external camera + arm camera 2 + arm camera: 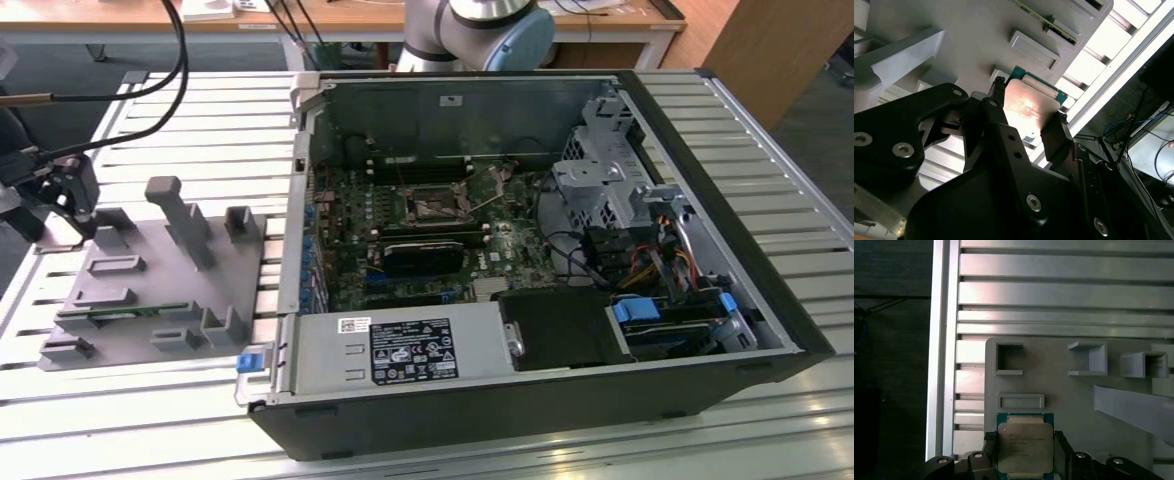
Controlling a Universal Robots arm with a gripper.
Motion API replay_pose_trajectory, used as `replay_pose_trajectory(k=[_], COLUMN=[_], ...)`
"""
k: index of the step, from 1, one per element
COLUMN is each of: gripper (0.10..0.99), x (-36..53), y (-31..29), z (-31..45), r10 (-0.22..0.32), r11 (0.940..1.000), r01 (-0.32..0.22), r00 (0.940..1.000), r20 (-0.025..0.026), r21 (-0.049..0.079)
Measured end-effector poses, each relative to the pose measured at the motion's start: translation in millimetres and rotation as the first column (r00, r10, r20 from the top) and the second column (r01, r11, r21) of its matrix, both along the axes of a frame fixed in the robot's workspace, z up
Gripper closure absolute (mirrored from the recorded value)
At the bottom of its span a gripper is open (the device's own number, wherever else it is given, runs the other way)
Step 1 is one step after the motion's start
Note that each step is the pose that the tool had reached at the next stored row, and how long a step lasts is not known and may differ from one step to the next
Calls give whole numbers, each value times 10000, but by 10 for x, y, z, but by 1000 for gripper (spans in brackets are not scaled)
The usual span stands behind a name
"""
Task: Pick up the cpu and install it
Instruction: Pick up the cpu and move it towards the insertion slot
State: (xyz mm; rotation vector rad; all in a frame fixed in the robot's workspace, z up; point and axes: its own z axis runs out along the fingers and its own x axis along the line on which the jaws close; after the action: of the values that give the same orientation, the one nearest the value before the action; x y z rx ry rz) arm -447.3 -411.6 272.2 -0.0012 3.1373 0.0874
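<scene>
1. Pincer [1025, 450]: two black fingers [990, 445] sit against opposite edges of the cpu [1025, 440]. As far as both wrist views show, it is clamped on the chip. I judge the edge grip is meant to keep the pads off the metal lid and the underside.
2. Cpu attitude: it lies flat, with the silvery lid facing the first wrist camera and a green board edge showing around it. It sits square between the fingers, which I judge suits a straight drop into a seat.
3. Cpu location: it is over the tray [1069, 410], close to one tray edge and just beside a shallow rectangular frame moulded there. It hangs clear of the tray.
4. Tray: grey plastic with moulded pockets and posts. These are probably fixed nests so that each part sits in a repeatable pick-up spot. A green memory stick [1046, 22] stands in one slot.
5. Table [1054, 290]: aluminium slats, carrying the tray and the case.
6. Case [534, 410]: it is open on its side, to the exterior view's right of the tray and well apart from the pincer. The socket [434, 208] sits mid-board and faces up. Install not yet done, since the cpu is at the tray.
</scene>
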Motion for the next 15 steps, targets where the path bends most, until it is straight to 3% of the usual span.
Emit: replay_pose_trajectory(k=[15], gripper=[545], x=[0], y=[0], z=[72], r10=[-1], r11=[10000], r01=[1], r00=[10000], r20=[0], r21=[0])
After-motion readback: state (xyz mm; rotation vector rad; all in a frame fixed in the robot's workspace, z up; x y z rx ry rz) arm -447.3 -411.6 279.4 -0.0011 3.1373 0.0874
